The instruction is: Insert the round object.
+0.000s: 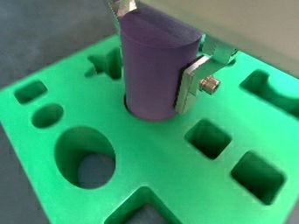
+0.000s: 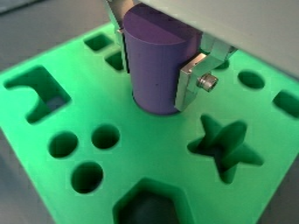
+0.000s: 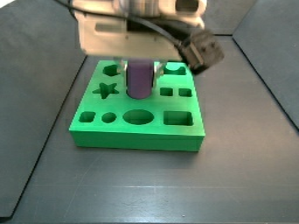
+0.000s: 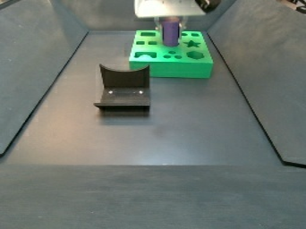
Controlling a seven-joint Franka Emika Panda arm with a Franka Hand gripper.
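Because the peg (image 1: 155, 74) has to drop straight into a round hole, the gripper (image 1: 160, 52) holds it upright from above, its silver fingers (image 1: 195, 77) clamped on opposite sides of the upper half so the lower end stays free to enter the green board (image 1: 140, 179). In both wrist views that lower end sits right in the mouth of a round hole near the middle of the board, and it looks as though it is already seated a little way, though how deep I cannot tell. In a side view the peg (image 3: 140, 77) stands tall out of the board (image 3: 138, 131), so the job seems only partly done. The board itself lies flat on the dark floor, well apart from the dark bracket (image 4: 121, 88) nearer the camera. As for looks, the peg is a smooth, muted-purple cylinder with a flat top, plain-sided and about as wide as the hole it meets, so I judge the fit to be snug and any tilt could jam it.
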